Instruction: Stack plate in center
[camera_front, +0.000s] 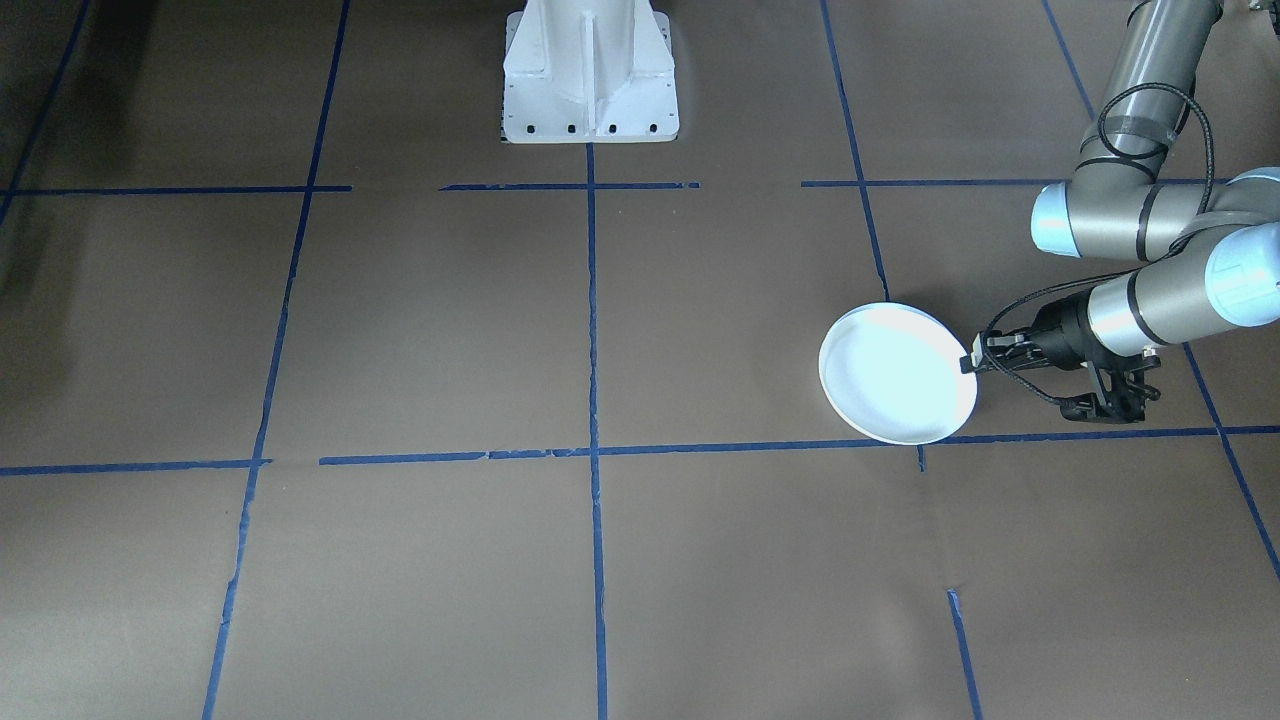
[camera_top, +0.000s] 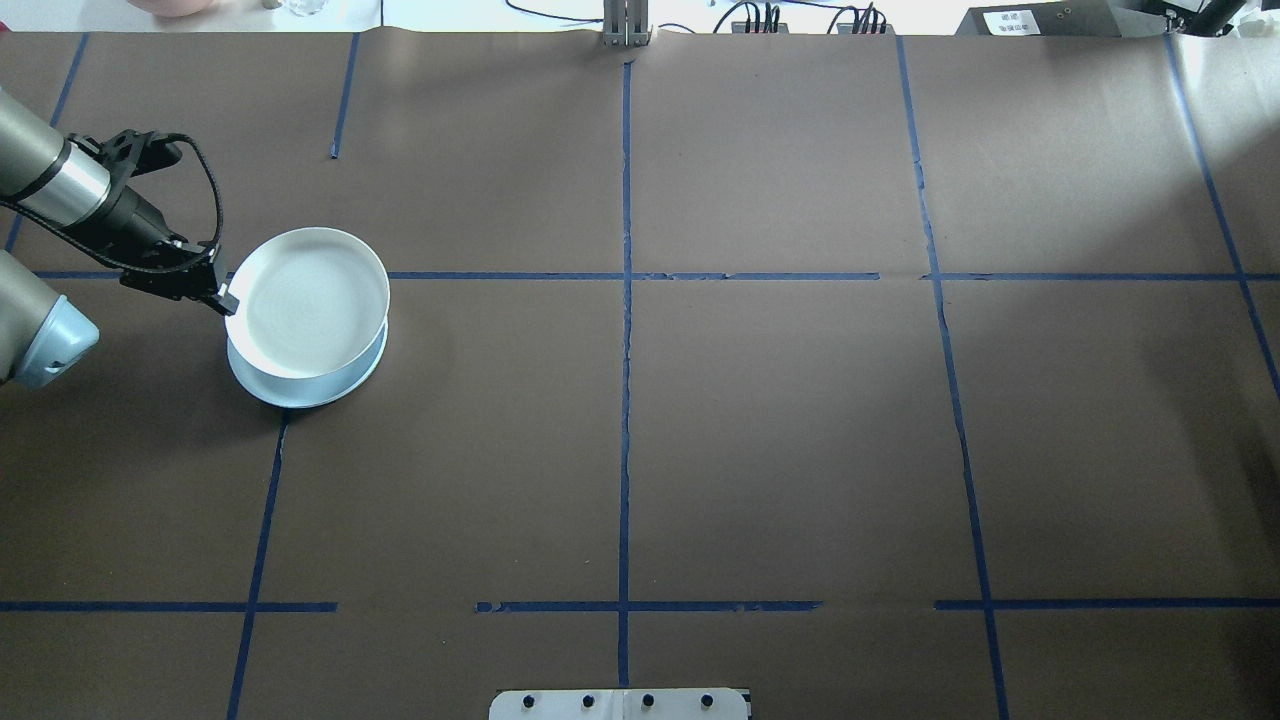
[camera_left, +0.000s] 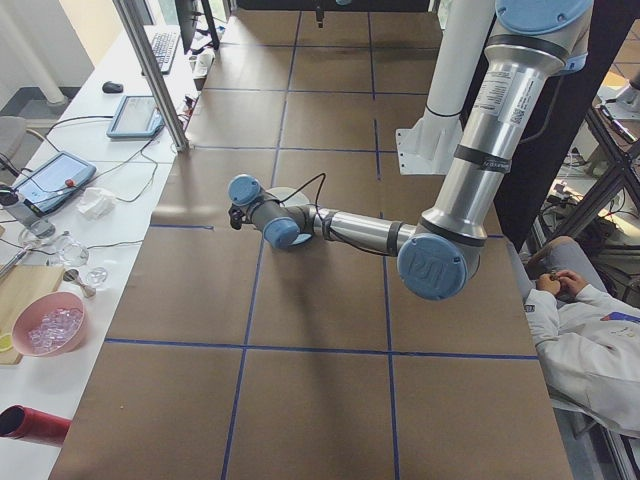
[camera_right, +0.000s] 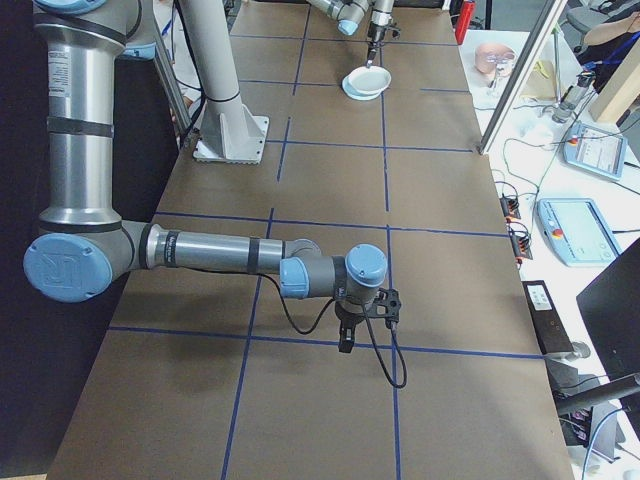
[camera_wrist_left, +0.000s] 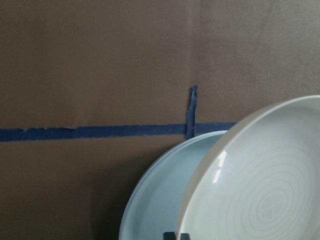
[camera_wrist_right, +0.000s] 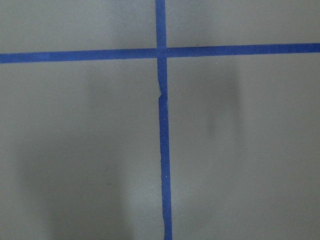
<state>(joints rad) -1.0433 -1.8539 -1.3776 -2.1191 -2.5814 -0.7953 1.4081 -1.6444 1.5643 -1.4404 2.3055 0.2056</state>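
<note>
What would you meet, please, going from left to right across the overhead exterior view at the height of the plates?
Left arm → left gripper → held plate above a lower plate → centre tape line → right tape line.

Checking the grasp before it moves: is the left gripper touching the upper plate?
Touching. In the overhead view the left gripper is closed on the rim of the upper plate, which sits tilted above the lower plate.
</note>
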